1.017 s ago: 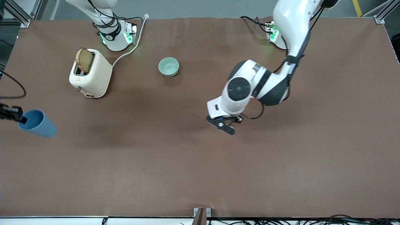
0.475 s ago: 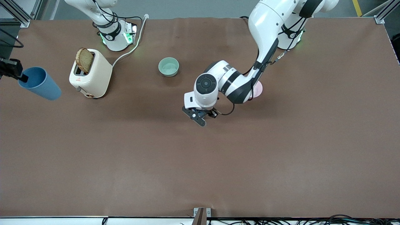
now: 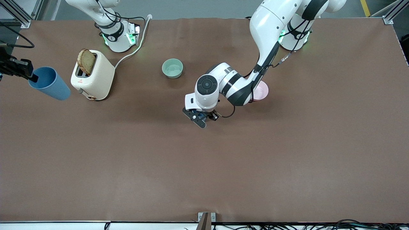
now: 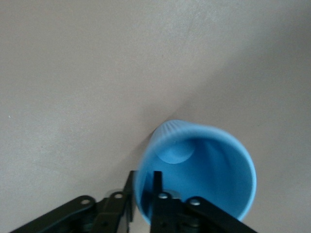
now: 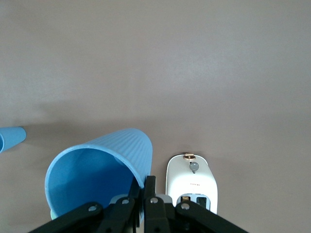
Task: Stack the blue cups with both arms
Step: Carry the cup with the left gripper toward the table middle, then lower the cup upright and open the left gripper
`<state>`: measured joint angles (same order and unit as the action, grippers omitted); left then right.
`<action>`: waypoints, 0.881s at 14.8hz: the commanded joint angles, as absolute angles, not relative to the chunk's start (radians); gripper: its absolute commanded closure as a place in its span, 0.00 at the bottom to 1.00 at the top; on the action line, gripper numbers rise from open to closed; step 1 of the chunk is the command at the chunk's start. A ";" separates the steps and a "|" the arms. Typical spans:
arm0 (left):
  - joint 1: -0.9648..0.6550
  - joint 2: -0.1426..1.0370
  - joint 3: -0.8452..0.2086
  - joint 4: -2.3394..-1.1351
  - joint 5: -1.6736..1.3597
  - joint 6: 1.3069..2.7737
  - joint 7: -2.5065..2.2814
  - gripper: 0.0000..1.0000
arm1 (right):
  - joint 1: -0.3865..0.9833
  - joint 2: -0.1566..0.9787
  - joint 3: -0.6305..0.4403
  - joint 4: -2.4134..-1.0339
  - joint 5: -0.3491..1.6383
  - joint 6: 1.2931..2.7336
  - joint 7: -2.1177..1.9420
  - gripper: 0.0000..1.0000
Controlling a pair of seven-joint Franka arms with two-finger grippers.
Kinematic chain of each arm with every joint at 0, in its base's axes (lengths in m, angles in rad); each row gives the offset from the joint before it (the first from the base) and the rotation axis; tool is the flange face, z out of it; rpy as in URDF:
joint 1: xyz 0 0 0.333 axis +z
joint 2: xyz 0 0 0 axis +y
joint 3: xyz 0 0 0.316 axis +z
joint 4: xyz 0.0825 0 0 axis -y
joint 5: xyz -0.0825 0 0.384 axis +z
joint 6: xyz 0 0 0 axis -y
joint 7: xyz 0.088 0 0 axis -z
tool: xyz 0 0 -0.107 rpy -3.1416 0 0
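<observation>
The table (image 3: pixel 287 159) gives you plenty of room, so the risk lies in the two grips, not in clutter. The left arm (image 3: pixel 268 28) bends down over mid-table, its elbow above the pink bowl (image 3: pixel 262 91). Of the right arm (image 3: pixel 108 22) you see little more than the base, near the toaster (image 3: pixel 96 78) with its toast (image 3: pixel 86 61). The green bowl (image 3: pixel 172 68) sits apart from both cups and should not matter. The first cup (image 3: pixel 51 84) hangs tilted in the air at the right arm's end of the table, just beside the toaster. The right gripper (image 3: pixel 32 77) is clamped tight on its rim and nowhere else, so a quick swing toward the centre could twist the cup in the grip or knock it against the toaster. The second cup (image 4: pixel 204 165) is under the left gripper (image 3: pixel 198 118), mouth up and mostly hidden by the wrist in the front view. The left wrist view shows that gripper astride the cup's rim, but you cannot tell whether it is pinching the wall or has slackened. You also cannot tell whether the cup's base rests on the table. If the grip lets go before the cup is seated, it may tip. If the gripper stays over the mouth, it blocks the first cup's way in.
</observation>
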<state>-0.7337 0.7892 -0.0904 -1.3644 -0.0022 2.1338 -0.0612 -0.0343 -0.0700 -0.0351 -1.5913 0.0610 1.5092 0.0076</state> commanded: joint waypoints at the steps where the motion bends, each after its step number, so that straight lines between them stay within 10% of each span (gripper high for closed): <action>1: -0.738 0.787 -0.084 -1.338 -0.005 2.135 -0.049 0.02 | -0.028 -0.080 -0.038 -1.594 0.058 1.514 0.023 1.00; 9: -0.681 0.545 -0.063 -1.322 -0.055 1.892 -0.095 0.00 | 0.013 -0.074 -0.037 -1.598 0.061 1.479 0.031 1.00; 13: -0.673 0.453 0.107 -1.318 -0.048 1.741 -0.138 0.00 | 0.133 -0.009 -0.038 -1.603 0.132 1.557 0.113 1.00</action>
<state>-0.6732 0.4905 0.0245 -1.3033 -0.0360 1.7805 -0.1161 0.0715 -0.0410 -0.0316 -1.5956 0.1004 1.5155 0.0440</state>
